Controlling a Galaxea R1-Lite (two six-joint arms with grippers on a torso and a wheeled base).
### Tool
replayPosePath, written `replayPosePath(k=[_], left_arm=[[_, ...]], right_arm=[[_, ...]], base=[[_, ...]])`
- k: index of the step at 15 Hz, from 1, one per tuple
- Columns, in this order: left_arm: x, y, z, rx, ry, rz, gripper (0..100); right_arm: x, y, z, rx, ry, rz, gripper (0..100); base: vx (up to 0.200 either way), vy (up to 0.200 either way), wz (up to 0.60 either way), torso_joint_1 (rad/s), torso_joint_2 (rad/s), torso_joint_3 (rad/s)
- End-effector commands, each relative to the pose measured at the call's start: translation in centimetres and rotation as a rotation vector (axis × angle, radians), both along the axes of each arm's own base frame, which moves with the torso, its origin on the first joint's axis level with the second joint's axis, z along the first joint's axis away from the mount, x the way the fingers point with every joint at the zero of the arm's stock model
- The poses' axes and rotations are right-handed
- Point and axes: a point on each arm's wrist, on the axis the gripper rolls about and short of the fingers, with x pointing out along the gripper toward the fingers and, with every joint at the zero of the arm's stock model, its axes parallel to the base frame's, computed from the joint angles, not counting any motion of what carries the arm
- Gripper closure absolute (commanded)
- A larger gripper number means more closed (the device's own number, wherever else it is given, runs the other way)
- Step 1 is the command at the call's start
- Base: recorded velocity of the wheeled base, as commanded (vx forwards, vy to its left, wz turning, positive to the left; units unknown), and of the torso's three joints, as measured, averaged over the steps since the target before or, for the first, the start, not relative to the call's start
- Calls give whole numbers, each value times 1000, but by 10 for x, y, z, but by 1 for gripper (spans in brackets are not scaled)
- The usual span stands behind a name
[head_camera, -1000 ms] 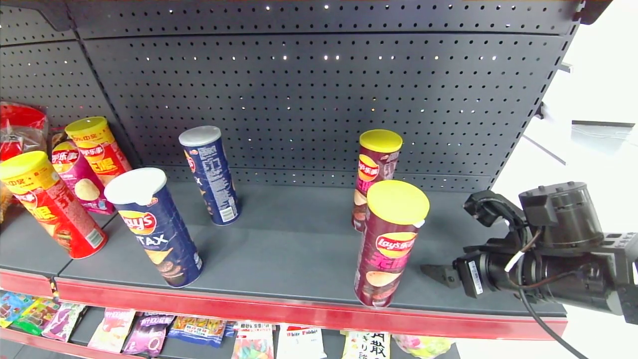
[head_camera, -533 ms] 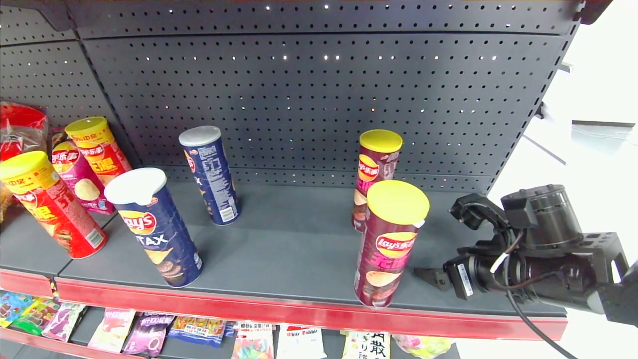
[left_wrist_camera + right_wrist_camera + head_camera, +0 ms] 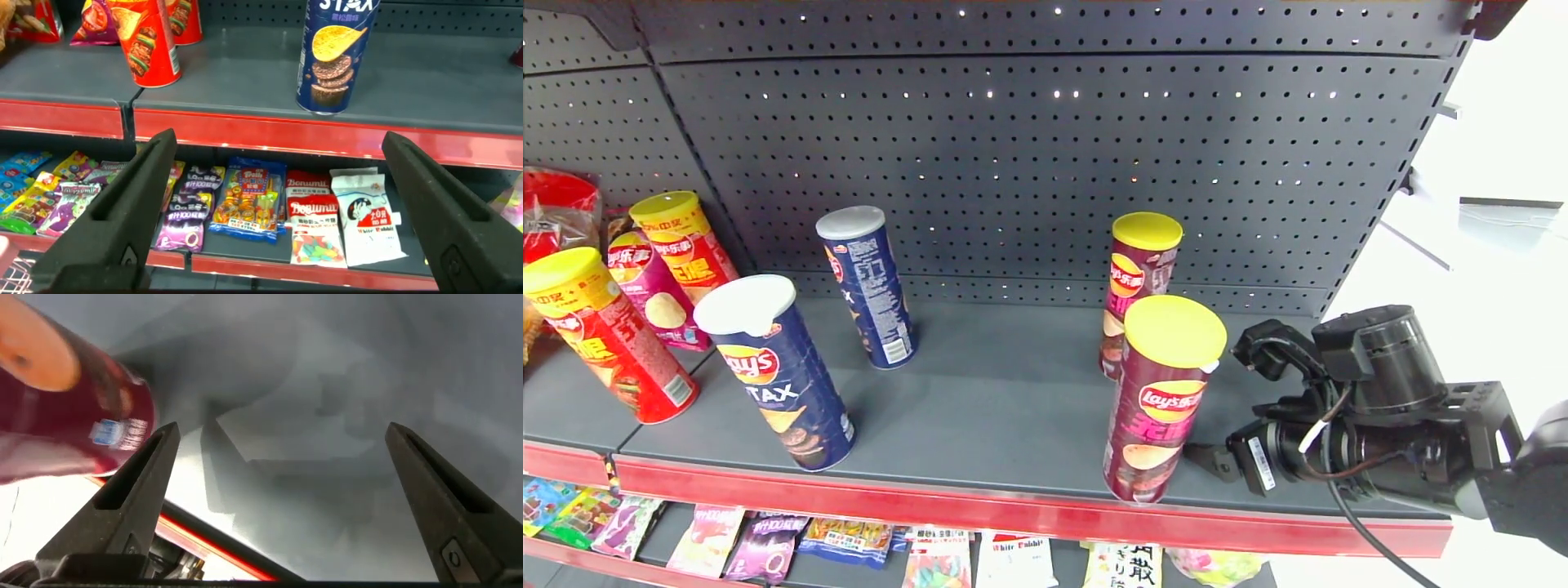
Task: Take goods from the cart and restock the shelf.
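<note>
On the grey shelf (image 3: pixel 1005 400) stand several chip cans. A maroon can with a yellow lid (image 3: pixel 1164 400) is at the front right, and a second maroon can (image 3: pixel 1139 278) is behind it. My right gripper (image 3: pixel 1223 400) is open just to the right of the front maroon can, close to it but apart. In the right wrist view that can (image 3: pixel 73 416) lies beside one finger (image 3: pixel 139 490), outside the open right gripper (image 3: pixel 282 429). My left gripper (image 3: pixel 279 139) is open and empty in front of the shelf's red edge (image 3: pixel 327 135), below a blue can (image 3: pixel 335 49).
Two blue cans (image 3: pixel 776 376) (image 3: pixel 866 286) stand mid-shelf, with red and yellow-lidded cans (image 3: pixel 600 343) at the left. A perforated back panel (image 3: pixel 1029 163) closes the shelf. Snack bags (image 3: pixel 253 204) fill the lower shelf. Bare shelf lies between the blue and maroon cans.
My right gripper has moved left along the shelf, closer to the front maroon can. The cans have not moved.
</note>
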Motion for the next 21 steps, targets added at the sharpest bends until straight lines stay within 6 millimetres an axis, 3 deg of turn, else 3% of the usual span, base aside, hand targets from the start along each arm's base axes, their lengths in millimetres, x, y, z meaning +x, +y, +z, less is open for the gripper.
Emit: replayPosePath(k=[1,21], left_arm=[[0,0,0,-2,-1,1,0],[0,0,0,-2,-1,1,0]], right_arm=[[-1,4,0,1,1,13,0],[-2,25,2,-2,-18,64,0]], base=[[0,0,0,0,0,0],[0,0,0,0,0,0]])
